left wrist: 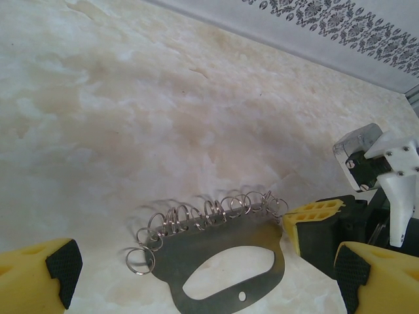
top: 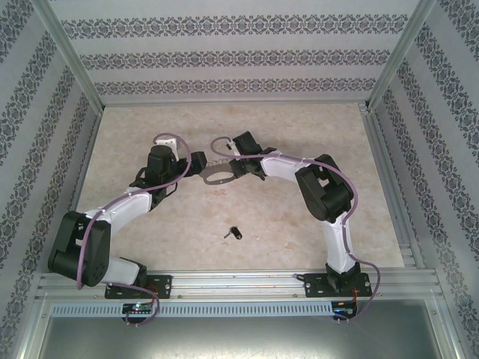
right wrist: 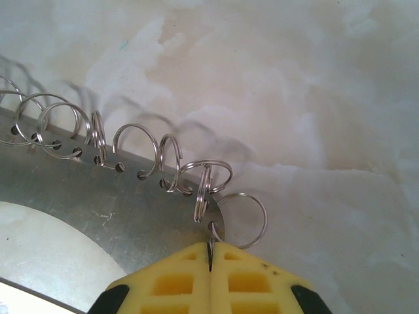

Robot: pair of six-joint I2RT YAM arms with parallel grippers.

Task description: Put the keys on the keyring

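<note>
Two hands meet near the middle of the table (top: 299, 127), and you have the keyring (top: 217, 176) between them. Your right hand (right wrist: 209, 254) is pressed shut on the keyring (right wrist: 98, 203). Its two yellow fingers (right wrist: 255, 263) meet flush on the thin edge of the flat metal plate, at the corner where the row of small split rings (right wrist: 134, 154) ends. From the left wrist view you see the same grip from the other side, with the right hand (left wrist: 292, 229) biting the plate's right corner.

Your left hand (left wrist: 206, 265) stands wide open, one black-padded yellow finger (left wrist: 29, 278) off to each side of the keyring (left wrist: 216, 245), neither touching it. The plate is silver-grey with an oval cut-out and one tiny hole below it. The split rings (left wrist: 209, 212) run along its far edge, some overlapping. Whether the plate lies flat on the table (left wrist: 131, 98) or is raised slightly off it, you cannot tell.

The key (top: 233, 233), small and dark, lies alone on the table nearer the arm bases, well apart from both hands and from the keyring. In the overhead view your left hand (top: 196, 162) sits just left of the keyring and the right hand (top: 233, 170) just right of it.
</note>
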